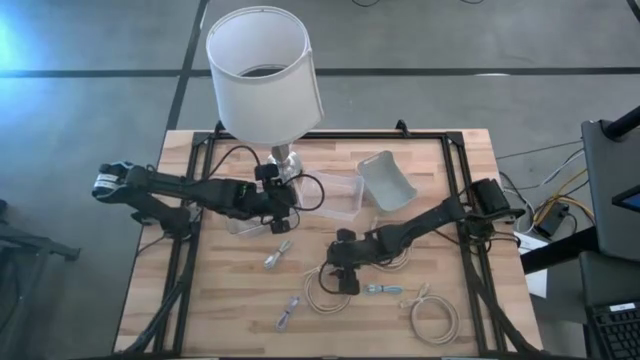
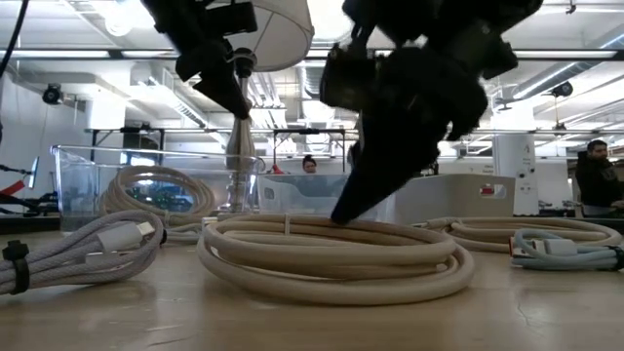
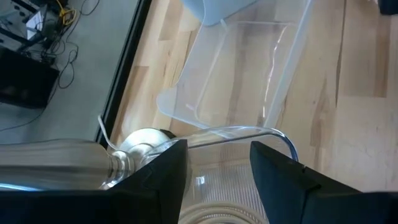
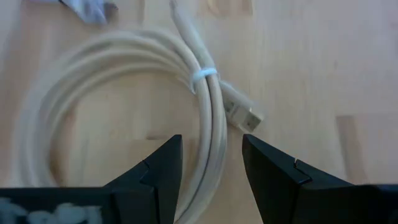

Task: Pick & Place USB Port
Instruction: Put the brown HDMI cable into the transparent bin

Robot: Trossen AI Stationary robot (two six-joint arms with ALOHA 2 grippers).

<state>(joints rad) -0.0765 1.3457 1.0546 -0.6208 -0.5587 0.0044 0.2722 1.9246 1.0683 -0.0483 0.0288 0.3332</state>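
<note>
Right wrist view puts the coiled cream cable directly ahead of the right gripper, with the bundled strands on one side of the loop running straight into the gap between the two dark fingers. Those strands lie along the fingers' forward line, so the jaws straddle them across their width. A pale tie cinches the bundle just beyond the fingertips, and the USB plug juts out beside it, a little past the far finger. The fingers stand parted and empty, nothing pinched yet; a close would likely catch the bundle short of the tie.

From above, this gripper sits at the rim of that coil on the wooden table, clearly the nearer arm. The left gripper is well apart, over a clear container beside the lamp base; its fingers are also spread and hold nothing, with another coiled cable glimpsed beneath them.
</note>
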